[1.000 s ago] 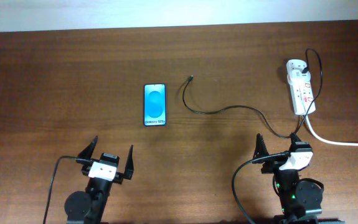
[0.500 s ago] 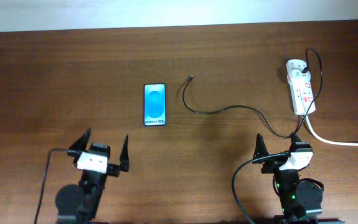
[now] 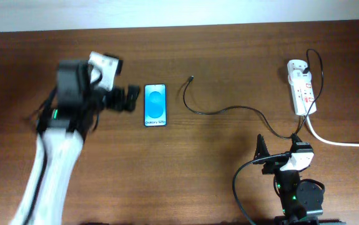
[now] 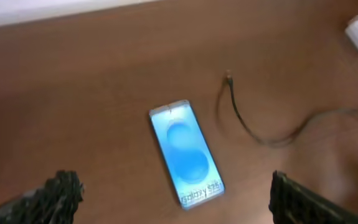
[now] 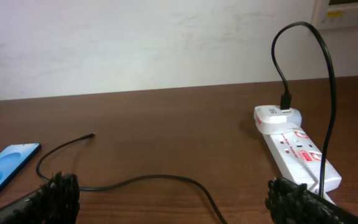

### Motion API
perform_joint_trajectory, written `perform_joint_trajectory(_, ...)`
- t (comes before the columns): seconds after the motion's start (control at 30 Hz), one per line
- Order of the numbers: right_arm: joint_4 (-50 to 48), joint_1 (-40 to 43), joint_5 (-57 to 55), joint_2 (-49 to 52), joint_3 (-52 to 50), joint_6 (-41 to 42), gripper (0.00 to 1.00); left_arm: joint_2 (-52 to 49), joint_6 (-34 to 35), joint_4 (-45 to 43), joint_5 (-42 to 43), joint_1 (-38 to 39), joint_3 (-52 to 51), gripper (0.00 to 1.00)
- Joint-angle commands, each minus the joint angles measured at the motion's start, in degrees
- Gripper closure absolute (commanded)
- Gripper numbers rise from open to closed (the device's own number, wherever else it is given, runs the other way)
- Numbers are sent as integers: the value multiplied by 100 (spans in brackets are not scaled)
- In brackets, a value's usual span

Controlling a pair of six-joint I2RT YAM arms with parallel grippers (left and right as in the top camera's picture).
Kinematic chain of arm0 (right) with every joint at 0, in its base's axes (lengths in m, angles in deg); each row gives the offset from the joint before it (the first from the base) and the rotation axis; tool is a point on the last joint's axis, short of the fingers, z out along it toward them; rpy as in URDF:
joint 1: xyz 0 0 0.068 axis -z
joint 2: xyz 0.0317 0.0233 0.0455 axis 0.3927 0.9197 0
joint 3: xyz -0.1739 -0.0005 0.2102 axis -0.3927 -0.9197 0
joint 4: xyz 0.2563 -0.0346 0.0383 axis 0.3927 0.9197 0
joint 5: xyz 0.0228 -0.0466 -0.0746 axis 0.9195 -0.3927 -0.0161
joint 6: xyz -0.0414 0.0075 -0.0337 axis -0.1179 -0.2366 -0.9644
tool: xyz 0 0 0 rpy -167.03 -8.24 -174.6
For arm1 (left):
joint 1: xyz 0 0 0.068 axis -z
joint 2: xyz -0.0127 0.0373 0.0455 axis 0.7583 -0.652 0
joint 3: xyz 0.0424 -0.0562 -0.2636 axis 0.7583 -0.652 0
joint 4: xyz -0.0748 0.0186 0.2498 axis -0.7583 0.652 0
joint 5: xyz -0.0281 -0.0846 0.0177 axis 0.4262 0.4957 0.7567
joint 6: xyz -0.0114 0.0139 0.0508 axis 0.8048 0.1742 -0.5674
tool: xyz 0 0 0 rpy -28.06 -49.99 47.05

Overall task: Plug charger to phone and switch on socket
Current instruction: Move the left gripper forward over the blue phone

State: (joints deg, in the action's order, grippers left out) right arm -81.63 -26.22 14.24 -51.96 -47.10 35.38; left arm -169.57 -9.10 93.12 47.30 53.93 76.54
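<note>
The phone [image 3: 155, 105] lies flat on the table, blue screen up. My left gripper [image 3: 125, 98] is open and empty, just left of the phone; in the left wrist view the phone [image 4: 186, 152] lies ahead between the wide-apart fingers of that gripper [image 4: 172, 186]. The charger [image 3: 220, 111] curves from its plug tip right of the phone to the socket [image 3: 301, 90] at the far right. It also shows in the left wrist view [image 4: 247, 124]. My right gripper [image 3: 278, 145] is open and empty near the front, with the charger [image 5: 141, 180] passing in front of it and the socket [image 5: 294, 149] to its right.
The thick white cord [image 3: 338, 142] runs from the socket off the right edge. A white adapter [image 5: 277, 116] is plugged into the socket's far end. The table's far edge meets a pale wall [image 5: 166, 43].
My left arm has swung up from the front edge to beside the phone's left side. The right arm, phone, charger and socket have not moved.
</note>
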Motion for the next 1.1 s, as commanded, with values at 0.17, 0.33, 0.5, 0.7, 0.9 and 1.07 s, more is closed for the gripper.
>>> perform_joint_trajectory(0.17,33,-37,-50,-48,-31,39,1,-2579,46,1106,-76,667,1864,1)
perform_joint_trajectory(0.33,33,-37,-50,-48,-31,39,2,-3165,50,1025,-7,839,1864,1)
perform_joint_trajectory(0.5,33,-37,-50,-48,-31,39,2,-3742,699,872,-671,839,1864,1)
perform_joint_trajectory(0.7,33,-37,-52,-48,-31,39,1,-3947,1132,863,-1307,841,1864,0)
perform_joint_trajectory(0.9,33,-37,-50,-48,-31,39,2,-4013,1429,754,-1307,1003,1864,2)
perform_joint_trajectory(1.07,33,-37,-50,-48,-31,39,2,-4221,1880,695,-1547,1266,1864,1)
